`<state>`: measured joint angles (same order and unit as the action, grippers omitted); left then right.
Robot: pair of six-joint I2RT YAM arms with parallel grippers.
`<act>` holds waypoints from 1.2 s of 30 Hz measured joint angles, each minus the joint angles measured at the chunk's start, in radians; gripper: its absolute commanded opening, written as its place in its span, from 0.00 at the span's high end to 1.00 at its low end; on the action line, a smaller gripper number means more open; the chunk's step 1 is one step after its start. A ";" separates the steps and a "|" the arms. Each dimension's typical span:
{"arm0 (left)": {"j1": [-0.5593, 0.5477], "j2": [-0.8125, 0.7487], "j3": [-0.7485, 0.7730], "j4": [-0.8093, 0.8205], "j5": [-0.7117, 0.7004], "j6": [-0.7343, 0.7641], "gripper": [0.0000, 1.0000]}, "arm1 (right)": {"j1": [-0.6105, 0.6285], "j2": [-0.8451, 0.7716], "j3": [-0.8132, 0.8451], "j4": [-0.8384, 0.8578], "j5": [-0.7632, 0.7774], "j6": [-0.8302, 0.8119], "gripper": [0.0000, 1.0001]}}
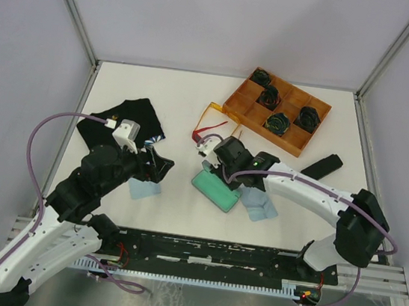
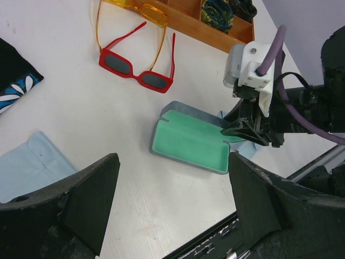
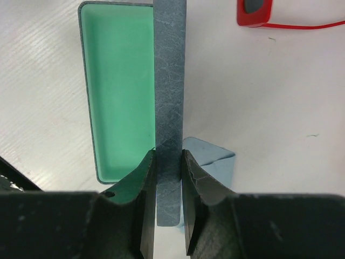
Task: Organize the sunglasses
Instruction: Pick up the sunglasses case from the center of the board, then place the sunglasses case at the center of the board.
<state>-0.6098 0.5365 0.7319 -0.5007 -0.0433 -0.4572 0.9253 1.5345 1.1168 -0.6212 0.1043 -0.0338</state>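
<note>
Right gripper pinches the grey, leathery lid of the green-lined case; left gripper is spread wide. Glossy red sunglasses lie upper centre, the orange pair cropped at the top edge, seemingly overlapping them.

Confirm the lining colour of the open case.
Mint green, inside the open case; clearest in the left wrist view.

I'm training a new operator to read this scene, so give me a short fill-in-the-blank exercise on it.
1. The right gripper pinches the grey-blue ____ of the case.
2. The case's inner lining is ____.
3. The sunglasses nearest the case have ____ frames.
4. The left gripper hangs over the table with its jaws ____.
Missing words: lid; green; red; open.
</note>
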 measured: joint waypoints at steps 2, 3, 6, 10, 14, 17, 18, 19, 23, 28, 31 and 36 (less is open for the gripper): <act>0.000 0.000 0.000 0.000 0.000 0.000 0.12 | -0.006 -0.016 0.007 -0.006 0.018 -0.019 0.91; 0.000 0.000 0.000 0.000 0.000 0.000 0.11 | -0.011 -0.028 0.009 -0.008 0.026 -0.029 0.92; 0.000 0.000 0.000 0.000 0.000 0.000 0.12 | -0.028 -0.071 0.008 -0.013 0.042 -0.079 0.92; 0.000 0.000 0.000 0.000 0.000 0.000 0.12 | -0.052 -0.129 -0.018 0.001 0.047 -0.167 0.94; 0.000 0.000 0.000 0.000 0.000 0.001 0.12 | -0.079 -0.161 -0.057 0.020 -0.002 -0.279 0.96; 0.000 0.000 0.000 0.000 0.000 0.001 0.12 | -0.107 -0.162 -0.059 0.012 -0.035 -0.363 0.96; 0.000 0.000 0.000 0.000 0.000 0.001 0.12 | -0.119 -0.162 -0.059 0.009 -0.042 -0.383 0.96; 0.000 0.000 0.000 0.000 0.000 0.001 0.12 | -0.137 -0.162 -0.058 0.002 -0.048 -0.407 0.96; 0.000 0.000 0.000 0.000 0.001 0.001 0.12 | -0.202 -0.160 -0.051 -0.045 -0.048 -0.505 0.96; 0.000 0.001 0.000 0.000 0.001 0.002 0.12 | -0.269 -0.155 -0.051 -0.066 -0.064 -0.620 0.96; 0.000 0.005 0.000 0.000 0.002 0.002 0.12 | -0.312 -0.148 -0.051 -0.056 -0.100 -0.689 0.96; 0.000 0.012 0.000 0.000 0.002 0.002 0.12 | -0.386 -0.095 -0.044 -0.027 -0.171 -0.778 0.96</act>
<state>-0.6098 0.5484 0.7315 -0.5007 -0.0414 -0.4557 0.5396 1.4395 1.0729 -0.6483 -0.0666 -0.8116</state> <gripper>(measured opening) 0.884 0.277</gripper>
